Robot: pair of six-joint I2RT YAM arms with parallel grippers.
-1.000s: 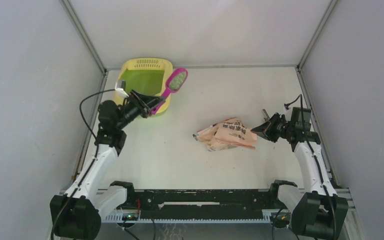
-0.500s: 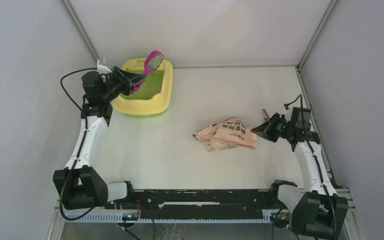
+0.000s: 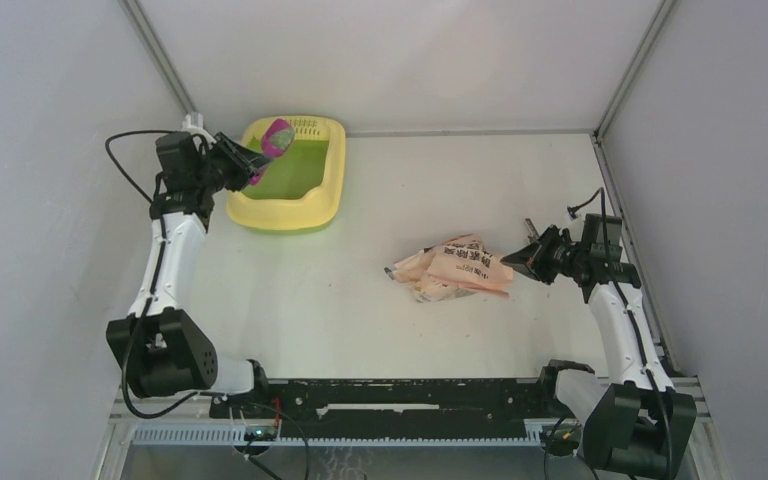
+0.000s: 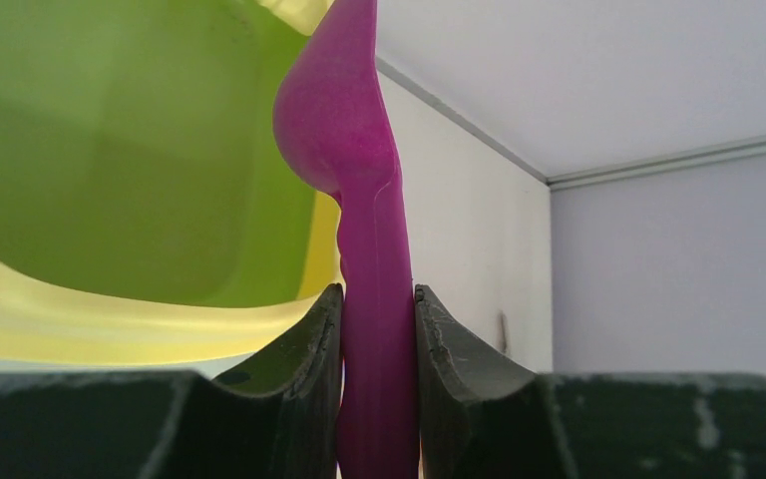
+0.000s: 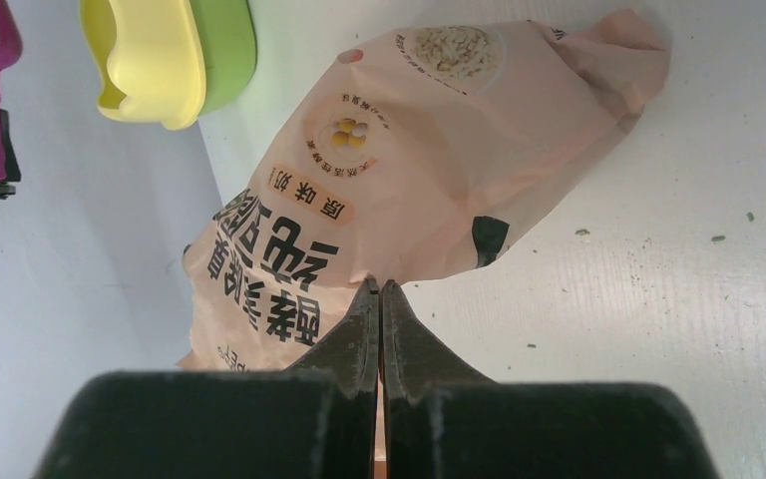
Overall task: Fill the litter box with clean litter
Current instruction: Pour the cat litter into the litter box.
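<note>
The pale yellow litter box [image 3: 287, 212] with its green floor stands at the back left. Over its back rim hangs a magenta scoop [image 3: 278, 137], and a small grey-green patch of clean litter [image 3: 281, 133] shows in its bowl. My left gripper [image 3: 247, 166] is shut on the scoop's handle. In the left wrist view the handle [image 4: 378, 329] is squeezed between both fingers, with the box's green floor [image 4: 110, 150] below. My right gripper [image 3: 520, 258] is shut on the edge of the peach bag [image 3: 460, 268]. The wrist view shows that bag [image 5: 429, 150] pinched at my right gripper [image 5: 378, 286].
A few loose granules [image 5: 748, 217] lie on the white table to the right of the bag. Grey walls close in the table on the left, right and back. The left arm stands tall along the left wall.
My left arm has swung left and back, carrying the scoop from the box's right rim across to its back rim. The right arm and the bag have not moved.
</note>
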